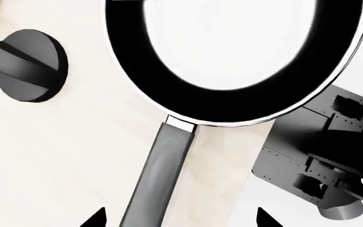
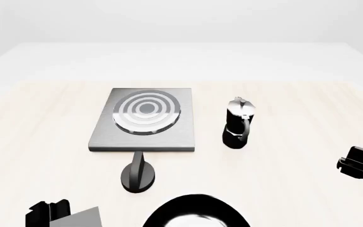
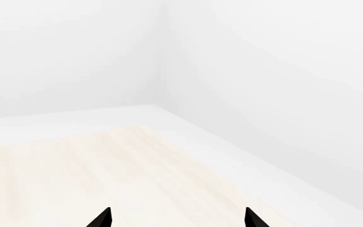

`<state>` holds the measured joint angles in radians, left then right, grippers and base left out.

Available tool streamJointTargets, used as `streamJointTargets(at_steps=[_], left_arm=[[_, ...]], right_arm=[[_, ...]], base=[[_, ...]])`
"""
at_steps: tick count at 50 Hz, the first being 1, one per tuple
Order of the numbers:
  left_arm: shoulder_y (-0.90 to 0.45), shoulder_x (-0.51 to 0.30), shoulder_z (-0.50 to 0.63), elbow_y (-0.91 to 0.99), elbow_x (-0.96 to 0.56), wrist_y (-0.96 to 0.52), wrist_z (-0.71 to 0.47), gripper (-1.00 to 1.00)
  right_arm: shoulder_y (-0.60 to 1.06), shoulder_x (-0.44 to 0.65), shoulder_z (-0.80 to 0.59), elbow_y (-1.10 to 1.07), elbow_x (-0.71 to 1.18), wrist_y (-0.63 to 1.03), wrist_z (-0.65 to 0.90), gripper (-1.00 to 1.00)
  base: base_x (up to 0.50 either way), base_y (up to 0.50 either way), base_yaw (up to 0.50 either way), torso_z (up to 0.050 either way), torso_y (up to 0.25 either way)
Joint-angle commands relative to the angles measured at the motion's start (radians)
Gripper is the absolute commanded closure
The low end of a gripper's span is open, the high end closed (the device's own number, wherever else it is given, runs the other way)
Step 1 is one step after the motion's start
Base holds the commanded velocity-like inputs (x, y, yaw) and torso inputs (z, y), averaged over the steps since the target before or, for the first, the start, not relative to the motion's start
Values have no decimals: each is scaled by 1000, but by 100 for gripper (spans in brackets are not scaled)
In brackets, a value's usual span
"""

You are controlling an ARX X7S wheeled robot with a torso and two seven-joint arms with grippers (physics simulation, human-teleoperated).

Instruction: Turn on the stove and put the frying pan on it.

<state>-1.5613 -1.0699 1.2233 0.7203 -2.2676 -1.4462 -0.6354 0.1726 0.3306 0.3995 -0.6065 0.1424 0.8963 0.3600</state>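
With both grippers' jaws standing spread and holding nothing, the frying pan (image 1: pixel 232 52) is sitting on the counter (image 2: pixel 295 165) near the knob (image 2: pixel 137 172), short of the stove (image 2: pixel 145 118), risking a handle (image 1: pixel 162 175) slip.

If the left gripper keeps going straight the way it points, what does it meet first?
Most likely the frying pan's handle, which runs between the left gripper's open fingertips toward the pan. Depth is unclear.
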Motion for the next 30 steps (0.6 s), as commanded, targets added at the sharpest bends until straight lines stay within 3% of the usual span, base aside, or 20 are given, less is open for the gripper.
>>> streamJointTargets(at_steps=[1, 30], left_arm=[[24, -12, 10, -16, 28, -9, 21, -100], [52, -14, 23, -87, 146, -36, 69, -100]], right_arm=[[-1, 1, -2, 5, 1, -6, 2, -100], [-12, 1, -16, 28, -2, -32, 9, -100]], base=[[0, 0, 0, 0, 0], [0, 0, 0, 0, 0]])
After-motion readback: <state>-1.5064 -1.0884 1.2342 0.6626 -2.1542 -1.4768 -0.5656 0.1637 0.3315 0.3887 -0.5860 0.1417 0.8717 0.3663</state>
